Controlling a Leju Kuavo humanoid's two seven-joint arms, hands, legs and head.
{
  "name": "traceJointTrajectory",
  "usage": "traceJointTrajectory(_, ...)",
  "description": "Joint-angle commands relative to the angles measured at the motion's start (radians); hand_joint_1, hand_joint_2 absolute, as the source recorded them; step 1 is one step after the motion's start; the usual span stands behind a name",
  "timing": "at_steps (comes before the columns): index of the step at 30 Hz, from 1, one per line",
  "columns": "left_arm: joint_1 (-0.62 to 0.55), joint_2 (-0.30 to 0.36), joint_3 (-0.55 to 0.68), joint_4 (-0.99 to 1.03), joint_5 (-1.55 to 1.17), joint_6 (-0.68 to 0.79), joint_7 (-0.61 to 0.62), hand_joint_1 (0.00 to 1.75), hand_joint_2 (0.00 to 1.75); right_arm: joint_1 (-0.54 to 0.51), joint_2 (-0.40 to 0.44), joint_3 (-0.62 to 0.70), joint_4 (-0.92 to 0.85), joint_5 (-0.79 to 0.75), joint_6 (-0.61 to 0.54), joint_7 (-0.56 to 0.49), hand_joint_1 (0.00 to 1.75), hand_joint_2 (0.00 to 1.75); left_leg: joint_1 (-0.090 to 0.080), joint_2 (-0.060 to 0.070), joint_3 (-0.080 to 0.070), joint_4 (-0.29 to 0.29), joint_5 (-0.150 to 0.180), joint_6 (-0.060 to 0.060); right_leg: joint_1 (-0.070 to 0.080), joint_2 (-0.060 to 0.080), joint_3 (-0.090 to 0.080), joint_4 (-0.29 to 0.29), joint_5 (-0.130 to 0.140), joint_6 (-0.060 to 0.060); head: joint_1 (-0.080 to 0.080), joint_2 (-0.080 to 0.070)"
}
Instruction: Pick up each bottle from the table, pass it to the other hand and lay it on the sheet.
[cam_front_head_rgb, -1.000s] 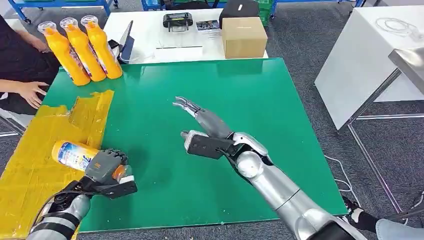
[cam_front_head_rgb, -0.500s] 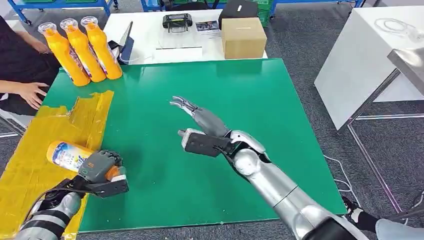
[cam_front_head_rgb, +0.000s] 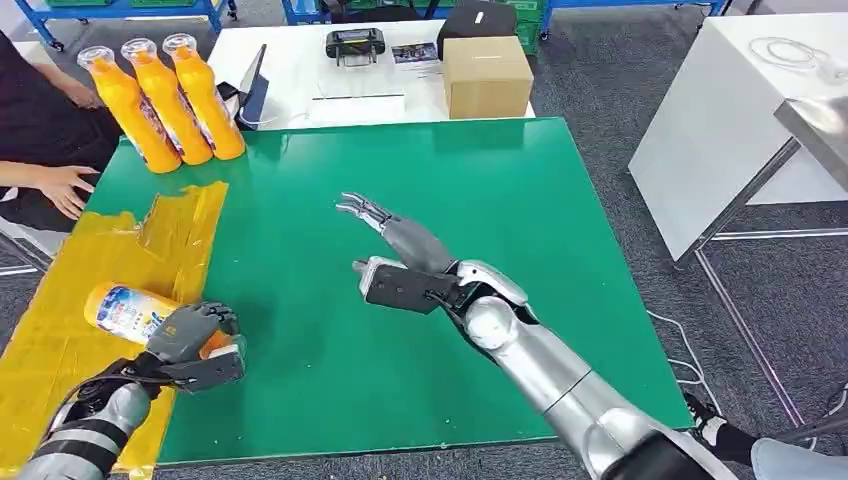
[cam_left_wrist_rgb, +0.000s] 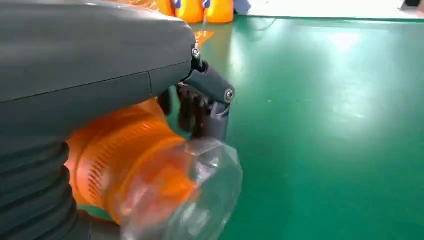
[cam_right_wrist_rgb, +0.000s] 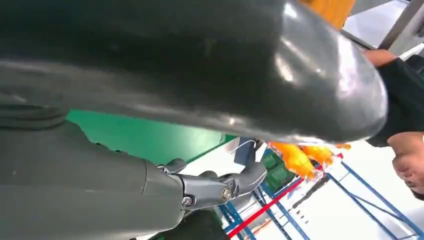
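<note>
The left hand grips a bottle — lying on its side, cap end in the fingers — at the table's near left edge, its base over the yellow sheet. The right hand hangs over the middle of the table, fingers spread, holding nothing. Three more bottles stand at the far left corner — a person's hand rests beside that edge.
</note>
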Motion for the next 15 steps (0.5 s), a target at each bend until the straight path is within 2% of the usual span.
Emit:
traceJointTrajectory(1, 0.091, 0.002, -0.002, 0.046, 0.038, -0.02, -0.024, 0.0, 0.0, -0.052, 0.002, 0.032, 0.073, -0.003, 0.0, -0.009, 0.0, 0.0, -0.002, 0.007, 0.003, -0.002, -0.001, 0.002, -0.001, 0.006, 0.001, -0.002, 0.0, 0.0, -0.001, 0.0)
traceJointTrajectory(7, 0.114, -0.06, 0.054, -0.025, 0.052, 0.055, -0.054, 0.0, 0.0, -0.036, -0.005, 0.024, 0.069, 0.001, -0.009, -0.01, 0.0, 0.0, -0.002, -0.001, 0.001, -0.002, -0.001, 0.002, -0.001, 0.001, 0.001, -0.002, -0.001, 0.001, 0.0, 0.0)
traceJointTrajectory(13, 0.166, -0.142, 0.126, -0.182, 0.094, 0.096, -0.121, 0.0, 0.0, -0.013, -0.007, 0.017, 0.056, 0.016, -0.014, -0.008, 0.0, 0.0, -0.005, -0.003, -0.001, -0.001, -0.001, 0.002, -0.005, -0.002, 0.0, -0.002, -0.003, 0.003, 0.0, 0.0)
traceJointTrajectory(14, 0.184, -0.19, 0.162, -0.275, 0.202, 0.146, -0.154, 0.0, 0.0, 0.003, -0.008, 0.012, 0.047, 0.025, -0.017, -0.005, 0.0, 0.0, -0.005, -0.002, -0.001, -0.001, -0.001, 0.003, -0.005, -0.002, 0.001, -0.003, -0.003, 0.003, -0.001, 0.0)
traceJointTrajectory(15, 0.188, -0.206, 0.167, -0.316, 0.244, 0.152, -0.154, 0.0, 0.0, 0.015, -0.009, 0.011, 0.042, 0.03, -0.019, -0.003, 0.0, 0.0, -0.005, -0.004, -0.002, 0.0, -0.001, 0.002, -0.006, -0.002, -0.001, -0.002, -0.003, 0.003, 0.0, 0.0)
